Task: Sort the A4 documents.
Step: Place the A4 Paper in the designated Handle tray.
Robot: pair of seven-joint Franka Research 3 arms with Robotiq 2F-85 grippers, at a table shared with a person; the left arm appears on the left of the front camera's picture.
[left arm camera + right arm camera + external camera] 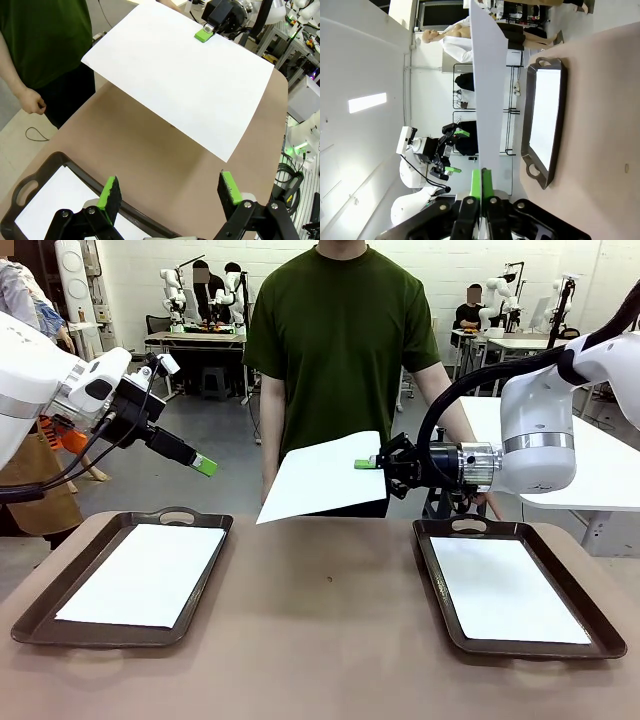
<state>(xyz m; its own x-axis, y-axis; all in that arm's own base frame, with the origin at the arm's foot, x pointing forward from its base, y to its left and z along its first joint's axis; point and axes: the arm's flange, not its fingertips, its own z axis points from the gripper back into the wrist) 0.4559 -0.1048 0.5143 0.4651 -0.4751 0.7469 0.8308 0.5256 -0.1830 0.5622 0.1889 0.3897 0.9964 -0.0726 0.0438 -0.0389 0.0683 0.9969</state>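
A brown table (pixel 320 640) with rounded corners stands in a lab room with white walls, where more white tables stand beyond the person in a green shirt (pixel 340 340) at the far side. No brand, label or writing can be read on anything. At 10 o'clock on the table a dark brown tray (pixel 35 612) holds one white sheet (pixel 145 573); at 2 o'clock a second tray (pixel 590 600) holds another sheet (pixel 505 590). Above the table's 12 o'clock edge, the right gripper (pixel 368 464) has its jaws pressed together on the edge of a third A4 sheet (pixel 320 480), held tilted in the air. The left gripper (pixel 205 466) hovers above the left tray, jaws spread and empty.
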